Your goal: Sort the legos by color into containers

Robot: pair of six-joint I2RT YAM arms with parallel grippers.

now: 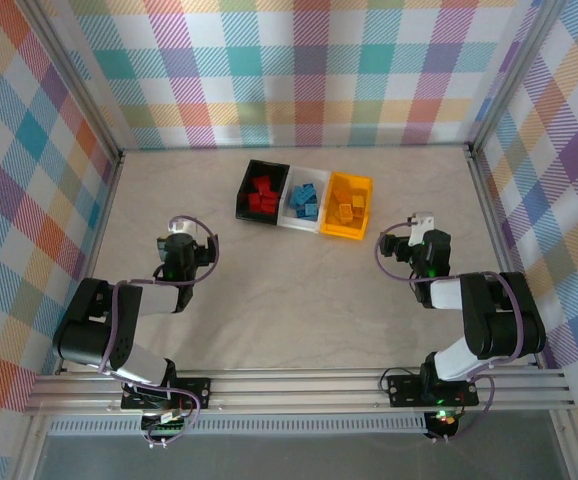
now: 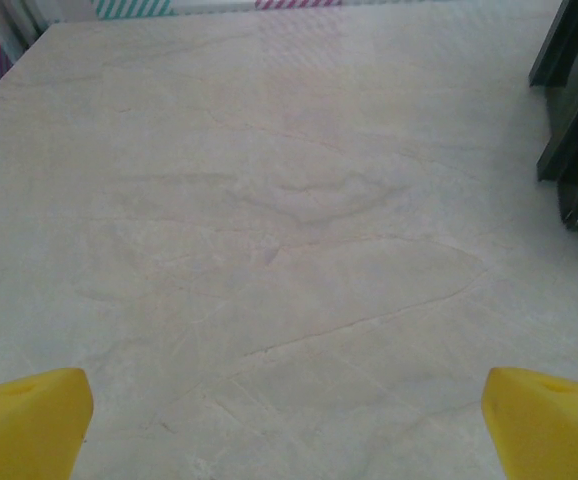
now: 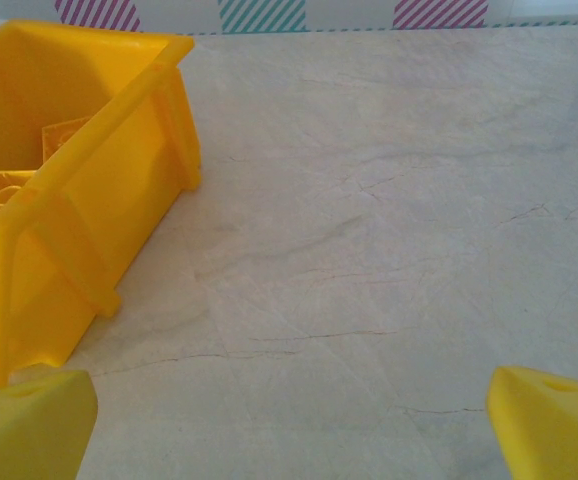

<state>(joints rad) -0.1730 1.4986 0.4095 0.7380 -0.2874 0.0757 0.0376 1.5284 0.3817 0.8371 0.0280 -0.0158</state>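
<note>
Your pale, veined table sits inside plaid walls. Your left pincer and right pincer gape released, empty.

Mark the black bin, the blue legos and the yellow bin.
black bin (image 1: pixel 246 188): top external view, its left wall.
blue legos (image 1: pixel 306 199): top external view, middle of the pile.
yellow bin (image 3: pixel 69 265): right wrist view, outer side wall.
</note>
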